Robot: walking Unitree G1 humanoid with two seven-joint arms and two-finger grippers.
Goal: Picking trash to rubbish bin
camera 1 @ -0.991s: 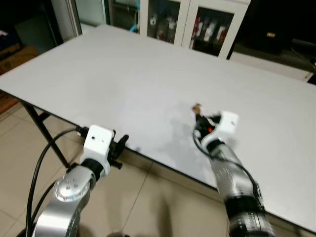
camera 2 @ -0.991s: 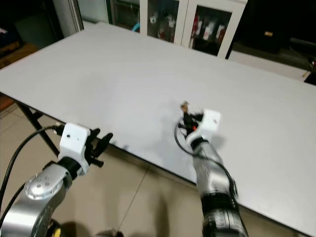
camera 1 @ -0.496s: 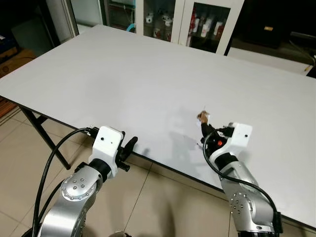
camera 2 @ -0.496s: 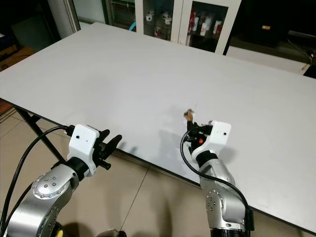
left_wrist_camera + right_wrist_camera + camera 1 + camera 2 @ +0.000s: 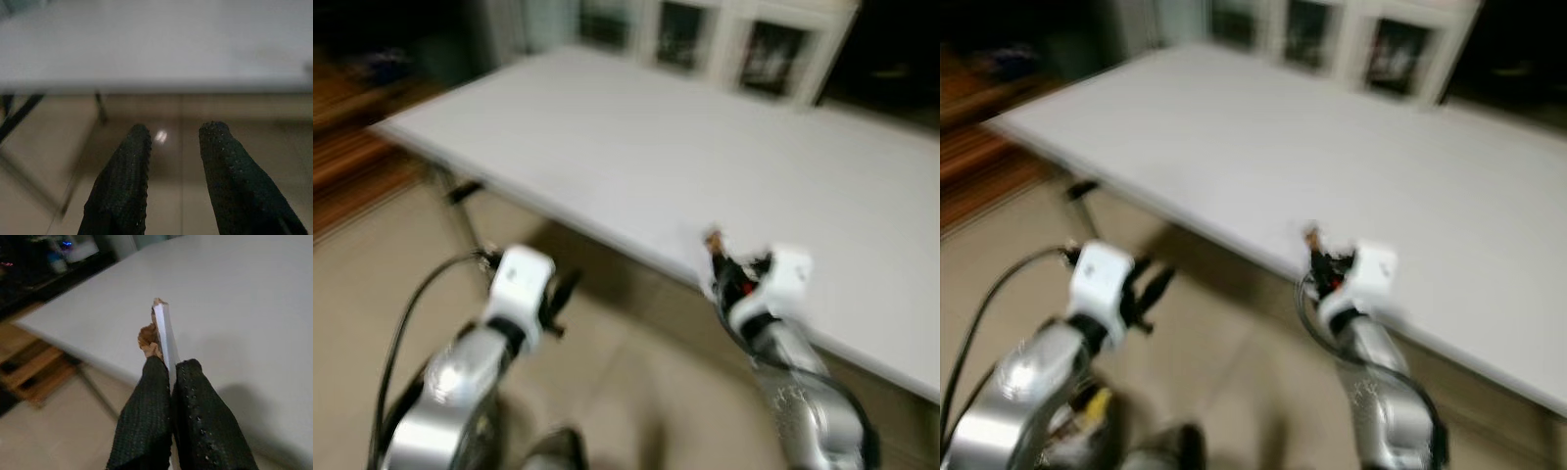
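Now right tool (image 5: 171,369) pinching trash scrap (image 5: 161,330), above table (image 5: 234,298)

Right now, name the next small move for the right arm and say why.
Probably keep the right end effector shut and carry on searching for the bin. Its fingers pinch a white and brown scrap of trash, lifted above the white table. The head views are blurred.
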